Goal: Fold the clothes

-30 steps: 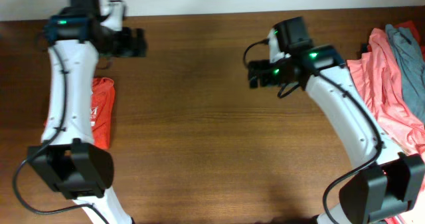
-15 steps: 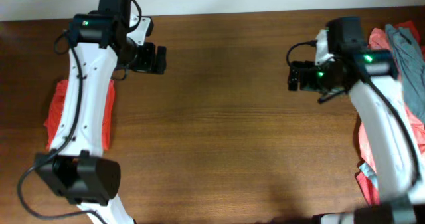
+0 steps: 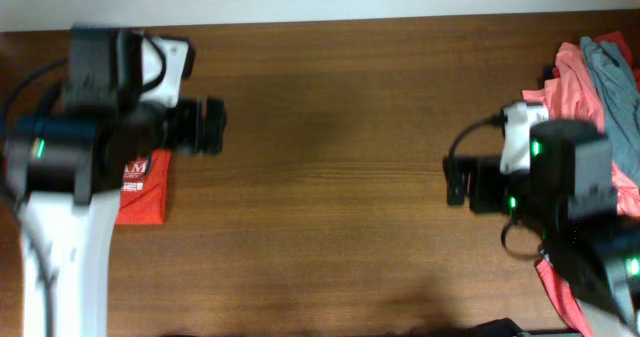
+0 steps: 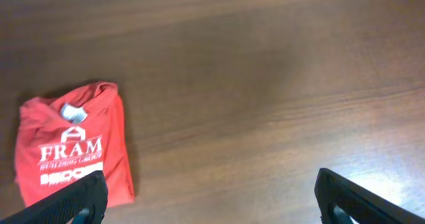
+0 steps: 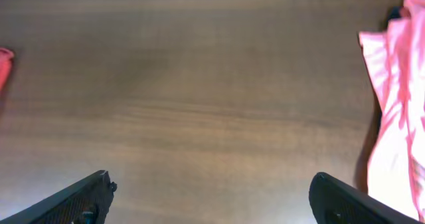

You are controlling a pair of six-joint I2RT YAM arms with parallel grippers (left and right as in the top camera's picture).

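The T-shirt (image 4: 70, 144), orange-red with the white "FRAM" print, is lying already folded on the left side of the desk (image 3: 320, 127). The left fingers (image 4: 73, 201) are standing wide apart and are holding nothing. In the left wrist view the shirt is lying ahead of them and to the left, not touching them. The right fingers (image 5: 345, 197) are also standing wide and empty, hanging over bare wood.

The pile of unfolded clothes (image 3: 575, 87), which is salmon-pink shirts with a grey garment (image 3: 612, 67) at the far corner, is lying along the right edge of the desk. Its long axis is running from the far side toward the near side. One shirt is looking done, so the next move is probably taking a garment from this pile. For that, the right arm is clearly the nearer one. The pile is lying just beside it on its outer side, while the left arm is well apart from it.

The overhead view is showing both the pile and the folded shirt, but the left arm is covering much of the shirt there. The left wrist view is showing the shirt whole, with its print. The right wrist view is catching a strip of pink fabric (image 5: 392, 117) at its right side and is not showing the grey garment at all.
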